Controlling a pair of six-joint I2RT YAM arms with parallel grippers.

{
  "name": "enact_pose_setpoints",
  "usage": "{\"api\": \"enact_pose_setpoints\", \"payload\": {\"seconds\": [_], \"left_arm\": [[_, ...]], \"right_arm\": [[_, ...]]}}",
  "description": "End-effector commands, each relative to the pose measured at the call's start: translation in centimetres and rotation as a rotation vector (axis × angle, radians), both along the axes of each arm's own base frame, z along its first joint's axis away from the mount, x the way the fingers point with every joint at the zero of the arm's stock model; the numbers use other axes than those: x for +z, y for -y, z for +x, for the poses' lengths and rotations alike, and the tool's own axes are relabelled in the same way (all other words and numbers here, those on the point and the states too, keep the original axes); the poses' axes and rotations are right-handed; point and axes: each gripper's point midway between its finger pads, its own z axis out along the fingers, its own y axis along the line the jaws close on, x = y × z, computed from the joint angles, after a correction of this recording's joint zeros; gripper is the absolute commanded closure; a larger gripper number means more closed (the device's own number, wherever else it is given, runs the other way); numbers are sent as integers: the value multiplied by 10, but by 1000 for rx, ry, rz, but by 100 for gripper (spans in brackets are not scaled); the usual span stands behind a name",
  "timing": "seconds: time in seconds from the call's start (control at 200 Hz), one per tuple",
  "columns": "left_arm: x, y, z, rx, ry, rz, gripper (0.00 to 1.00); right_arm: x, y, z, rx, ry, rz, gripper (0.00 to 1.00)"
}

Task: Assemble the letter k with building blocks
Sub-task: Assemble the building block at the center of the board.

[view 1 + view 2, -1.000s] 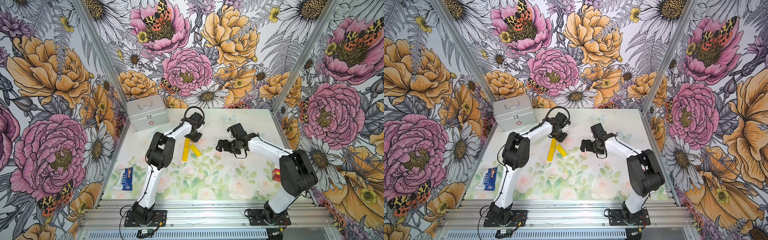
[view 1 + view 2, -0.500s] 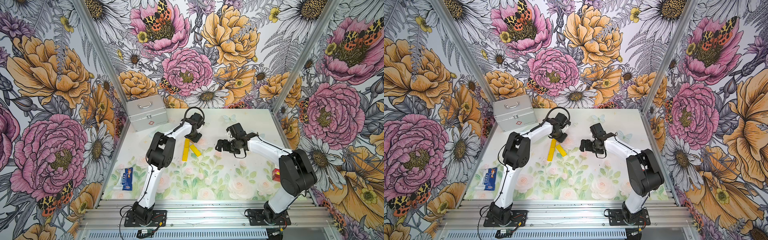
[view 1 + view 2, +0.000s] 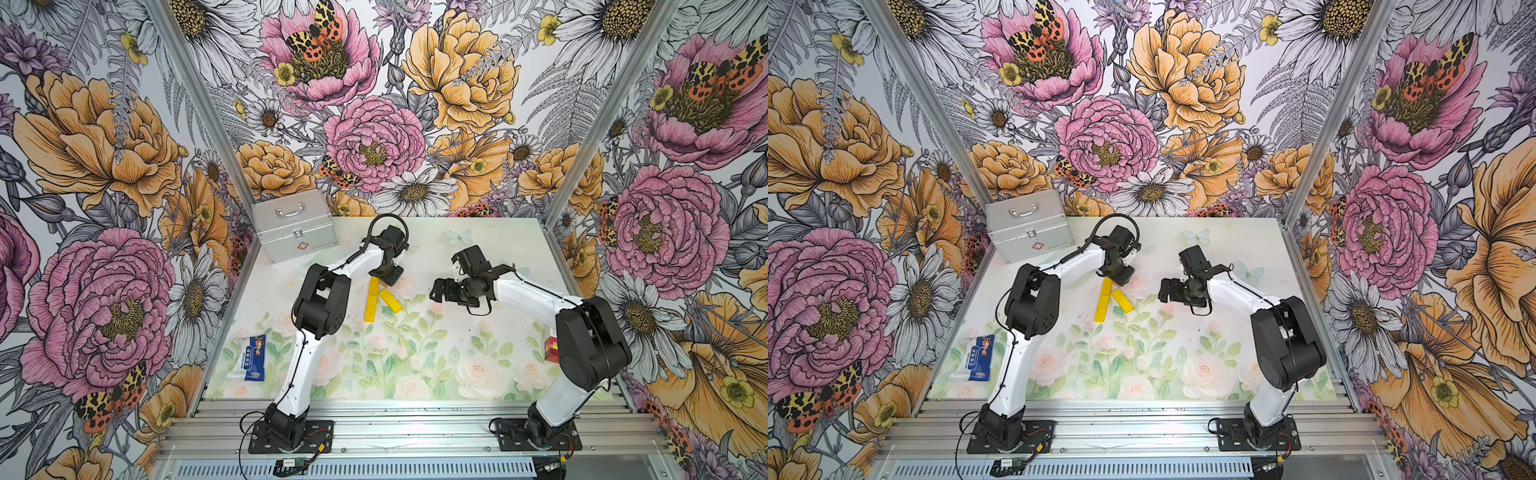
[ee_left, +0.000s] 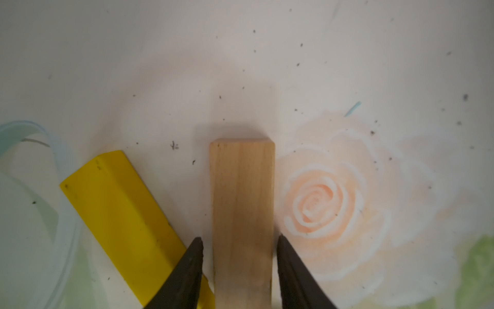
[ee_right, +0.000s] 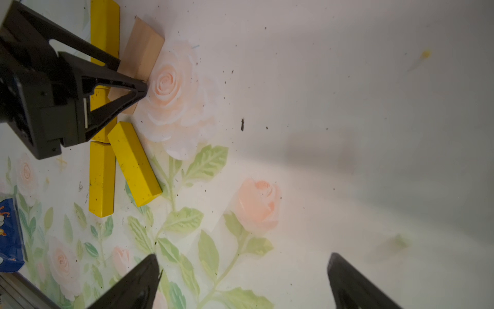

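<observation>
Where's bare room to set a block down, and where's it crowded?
Free: front mat between the left arm and red box; back mat behind the right gripper. Crowded: yellow blocks and tan block at the left gripper.

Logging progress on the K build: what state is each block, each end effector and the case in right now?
Tan bare-wood rectangular bar: lying flat, ungripped.
Left end effector: open, straddling it with slim gaps.
Right end effector: open, empty.
Yellow rectangular stem bars: flat, end to end.
Yellow diagonal bar: flat, angled off the stem.
Silver metal case: closed.
</observation>
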Motion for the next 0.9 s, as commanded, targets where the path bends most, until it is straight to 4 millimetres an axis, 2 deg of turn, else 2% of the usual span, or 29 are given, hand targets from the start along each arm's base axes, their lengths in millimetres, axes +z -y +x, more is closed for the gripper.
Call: {"api": "enact_pose_setpoints", "payload": {"seconds": [0.0, 0.896], "left_arm": [[0, -4, 0, 7, -1, 8, 53], [39, -6, 12, 22, 91, 4, 50]], "right_arm": [[7, -7, 7, 1, 16, 20, 1], [4, -17, 5, 21, 8, 20, 1]]}}
